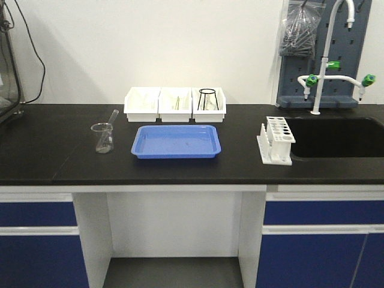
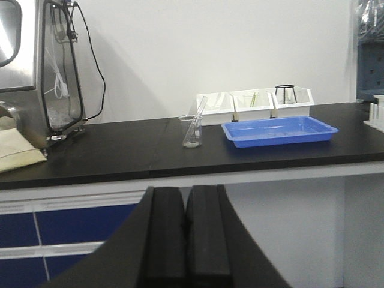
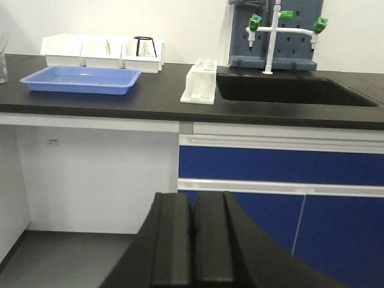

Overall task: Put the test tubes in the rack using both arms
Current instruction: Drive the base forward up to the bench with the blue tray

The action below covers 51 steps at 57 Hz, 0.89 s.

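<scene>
Left claw (image 2: 185, 201), right claw (image 3: 192, 207) closed; white rack (image 1: 277, 139) upright.

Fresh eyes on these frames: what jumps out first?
The blue tray lies in the middle of the black bench, in front of three white bins. The white rack stands right of it by the sink; a beaker with a test tube leaning in it stands left. The left gripper and right gripper are both shut, above bench height.
</scene>
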Motion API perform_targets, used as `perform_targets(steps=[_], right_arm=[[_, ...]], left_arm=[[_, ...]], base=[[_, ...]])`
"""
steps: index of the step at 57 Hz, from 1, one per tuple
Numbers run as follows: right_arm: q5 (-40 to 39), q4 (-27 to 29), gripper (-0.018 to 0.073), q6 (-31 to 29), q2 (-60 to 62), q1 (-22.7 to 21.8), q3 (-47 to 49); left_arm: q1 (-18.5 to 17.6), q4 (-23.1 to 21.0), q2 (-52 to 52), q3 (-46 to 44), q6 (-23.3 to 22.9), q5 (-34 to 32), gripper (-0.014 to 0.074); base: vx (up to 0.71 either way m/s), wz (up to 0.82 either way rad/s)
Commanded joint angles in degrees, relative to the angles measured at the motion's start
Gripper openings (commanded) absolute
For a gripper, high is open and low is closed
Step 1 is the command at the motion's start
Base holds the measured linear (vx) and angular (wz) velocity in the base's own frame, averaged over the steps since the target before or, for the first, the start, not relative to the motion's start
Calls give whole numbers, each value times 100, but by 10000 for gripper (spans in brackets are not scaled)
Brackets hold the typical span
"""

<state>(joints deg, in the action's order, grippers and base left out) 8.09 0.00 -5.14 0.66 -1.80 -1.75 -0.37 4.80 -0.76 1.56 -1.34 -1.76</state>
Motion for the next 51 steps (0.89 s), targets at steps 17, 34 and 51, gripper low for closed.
perform_targets(steps=[17, 34, 51], right_arm=[[-466, -74, -8, -10, 15, -12, -78], [-466, -74, -8, -16, 15, -12, -78], [-466, -74, -8, -11, 15, -12, -78]], left_arm=[[0, -51, -10, -149, -52, -470, -4], [0, -51, -10, -149, -52, -470, -4], [0, -51, -10, -149, -52, -470, -4]], base=[[52, 0], [49, -1], [47, -2]])
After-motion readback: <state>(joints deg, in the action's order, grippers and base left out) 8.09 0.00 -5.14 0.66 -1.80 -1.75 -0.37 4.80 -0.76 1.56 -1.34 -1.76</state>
